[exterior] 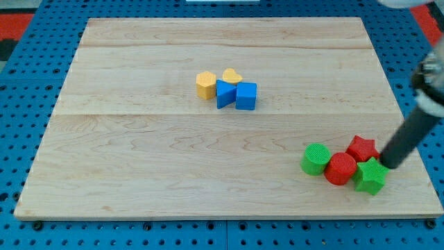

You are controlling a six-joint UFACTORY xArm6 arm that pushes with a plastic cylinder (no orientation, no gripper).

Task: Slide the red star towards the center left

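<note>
The red star (362, 148) lies at the view's lower right of the wooden board (139, 173). It touches a red cylinder (340, 169) at its lower left and a green star (371, 176) just below it. A green cylinder (316, 159) sits left of the red cylinder. My dark rod comes down from the view's right edge; my tip (386, 165) rests just right of the red star and at the green star's upper right edge.
Near the board's middle top stands a cluster: a yellow hexagon (205, 85), a yellow heart (232, 76), a blue triangle (224, 94) and a blue cube (246, 96). The board's right edge runs close behind my tip.
</note>
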